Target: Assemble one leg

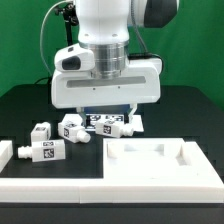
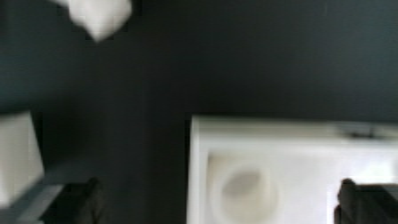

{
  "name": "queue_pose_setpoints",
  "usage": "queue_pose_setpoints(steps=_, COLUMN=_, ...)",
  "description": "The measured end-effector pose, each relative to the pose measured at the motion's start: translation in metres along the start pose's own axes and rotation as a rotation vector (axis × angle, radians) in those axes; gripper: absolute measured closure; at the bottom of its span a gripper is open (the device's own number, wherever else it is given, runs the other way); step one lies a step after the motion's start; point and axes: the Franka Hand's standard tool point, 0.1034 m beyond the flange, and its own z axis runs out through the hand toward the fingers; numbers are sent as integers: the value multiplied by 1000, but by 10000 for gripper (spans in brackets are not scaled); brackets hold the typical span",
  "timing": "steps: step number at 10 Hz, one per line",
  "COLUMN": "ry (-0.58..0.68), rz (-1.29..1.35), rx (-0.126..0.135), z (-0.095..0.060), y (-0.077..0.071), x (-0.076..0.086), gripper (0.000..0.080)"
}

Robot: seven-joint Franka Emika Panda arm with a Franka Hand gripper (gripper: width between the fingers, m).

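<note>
Several stubby white legs with black-and-white tags lie on the black table: one [image 1: 38, 152] at the exterior view's left, two more [image 1: 43, 132] [image 1: 72, 128] behind it, and one [image 1: 116, 127] under the arm. The large flat white panel [image 1: 160, 160] with a raised rim lies at the front right. My gripper [image 1: 106, 104] hangs above the table behind the panel. In the wrist view my gripper [image 2: 214, 205] is open and empty, its dark fingertips [image 2: 63, 200] wide apart over the panel's corner [image 2: 267, 150] with an oval hole [image 2: 240, 185].
The marker board [image 1: 100, 121] lies behind the legs under the arm. A long white border rail [image 1: 50, 188] runs along the front left, and it also shows in the wrist view [image 2: 15, 150]. A blurred white piece [image 2: 98, 15] sits far off in the wrist view.
</note>
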Motion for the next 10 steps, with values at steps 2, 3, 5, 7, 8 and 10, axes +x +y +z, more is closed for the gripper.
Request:
queue_pose_setpoints(steps=2, ry=42, rz=-47, rx=-9, z=-1, y=-4, x=-15, gripper=151)
queue_pose_setpoints(steps=3, ry=37, rz=-45, rx=-8, z=0, y=-3, x=-13, gripper=151)
queue_pose_setpoints(steps=5, ry=38, rz=-46, rx=-9, z=0, y=-3, x=-12, gripper=151)
queue_pose_setpoints(steps=7, ry=88, rz=-117, rx=-29, z=2, y=-13, x=-14, gripper=151)
queue_pose_setpoints(steps=8, ry=99, rz=-173, rx=-33, z=5, y=-27, x=-32, gripper=151)
queue_pose_setpoints(steps=10, ry=124, rz=-311, rx=-45, z=8, y=-34, x=-51, gripper=151)
